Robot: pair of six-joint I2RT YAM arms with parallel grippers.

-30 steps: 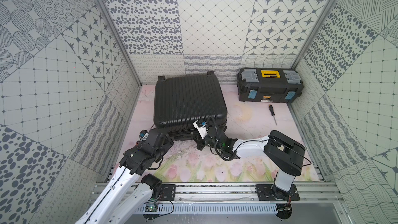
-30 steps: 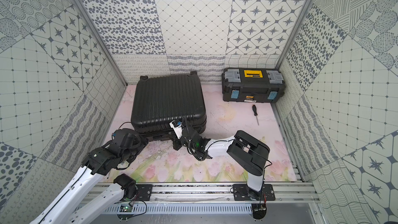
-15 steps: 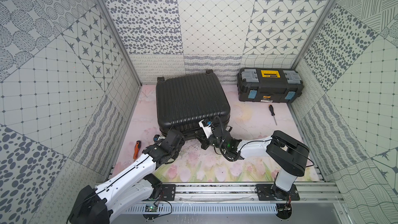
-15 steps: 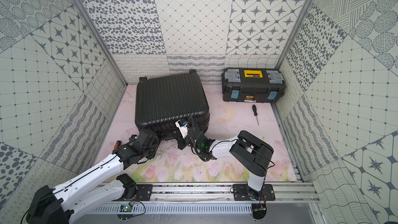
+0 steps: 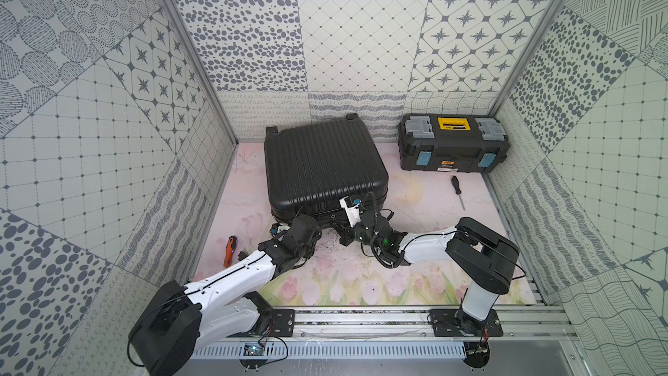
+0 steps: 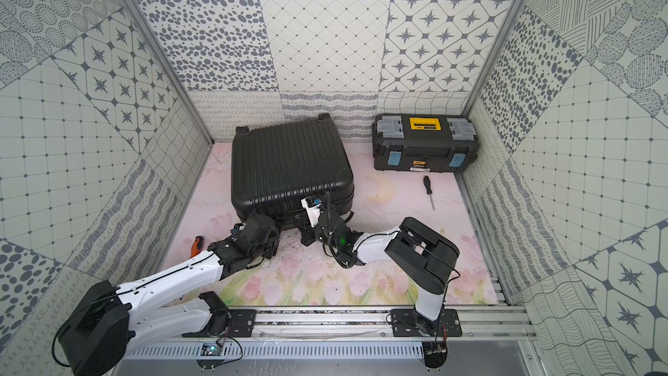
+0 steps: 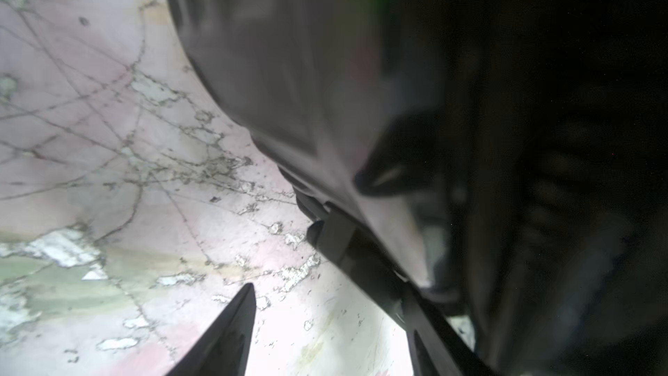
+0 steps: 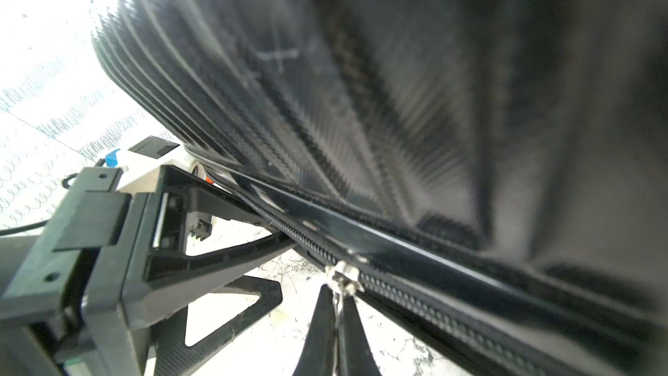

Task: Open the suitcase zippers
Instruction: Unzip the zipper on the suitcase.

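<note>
R gripper (image 8: 338, 296) at near side of suitcase (image 5: 321, 168): jaws pinched together on metal pull (image 8: 341, 276) of zippers (image 8: 415, 298), track running along seam just past tips. L gripper (image 7: 282, 256) beside it, toward near-L corner: jaws apart, 1 finger against seam edge, other finger (image 7: 231, 334) over mat (image 5: 361, 283). Suitcase lies flat, ribbed shell up, wheels toward back wall. Orange screwdriver (image 5: 228, 251) near L wall. Toolbox (image 5: 452, 146) & black screwdriver (image 5: 457, 191) far R.
</note>
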